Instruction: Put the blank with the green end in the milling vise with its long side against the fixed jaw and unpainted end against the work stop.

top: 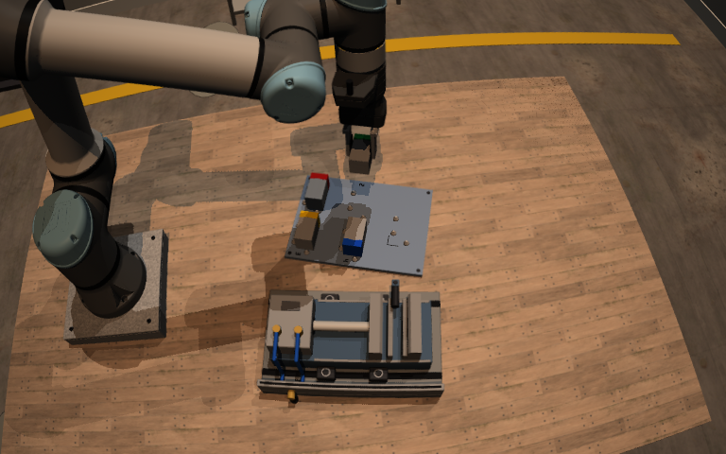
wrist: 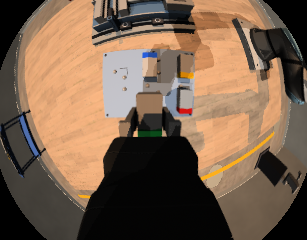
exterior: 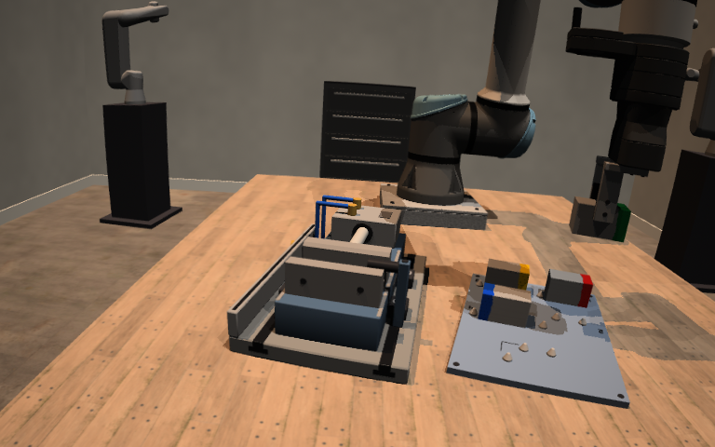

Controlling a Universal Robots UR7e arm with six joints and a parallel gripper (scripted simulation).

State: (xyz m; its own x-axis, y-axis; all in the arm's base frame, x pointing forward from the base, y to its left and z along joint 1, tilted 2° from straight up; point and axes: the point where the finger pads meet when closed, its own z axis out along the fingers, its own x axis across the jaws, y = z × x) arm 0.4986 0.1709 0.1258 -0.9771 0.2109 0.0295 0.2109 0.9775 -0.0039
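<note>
My gripper [top: 360,148] [exterior: 605,218] [wrist: 149,114] is shut on the blank with the green end [top: 359,162] [exterior: 582,217] [wrist: 149,103]. It holds the blank roughly level in the air, behind the plate in the top view. The green end [top: 362,136] [exterior: 622,223] [wrist: 150,133] points away from the vise. The vise's fixed jaw [top: 413,325] [exterior: 332,279] and moving jaw [top: 375,325] [exterior: 344,250] stand apart with no blank between them. The work stop [top: 394,292] [exterior: 383,266] is at the gap's plate-side end. The low bars are mostly hidden.
The grey-blue plate [top: 415,202] [exterior: 572,382] [wrist: 113,105] bears a red-ended blank [top: 316,192] [exterior: 563,287] [wrist: 184,99], a yellow-ended blank [top: 306,232] [exterior: 504,274] [wrist: 185,65], a blue-ended blank [top: 355,228] [exterior: 508,307] [wrist: 149,66] and several small pegs. Blue hoses [top: 297,354] [exterior: 323,221] rise at the vise's far end.
</note>
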